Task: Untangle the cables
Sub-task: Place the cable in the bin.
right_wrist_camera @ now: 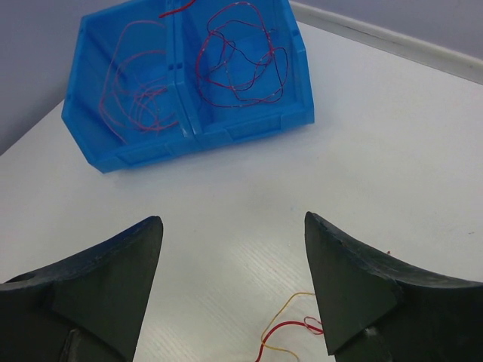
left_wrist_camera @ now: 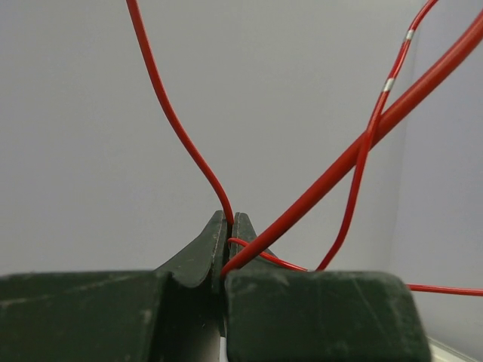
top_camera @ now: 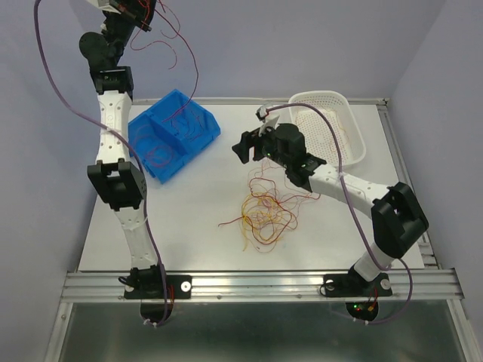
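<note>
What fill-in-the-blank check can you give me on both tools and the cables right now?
1. The left tool is shut on a ____ cable, lifted high off the table.
2. The right tool is ____ and holds nothing.
3. More cables lie in both compartments of the ____ bin.
Missing words: red; open; blue.

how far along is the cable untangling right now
Partly done: red strands already lie in both compartments of the blue bin. In hand: the left gripper, raised high, is shut on a red cable. The right gripper is open over the table. Remaining: a red-and-yellow tangle on the table.
</note>
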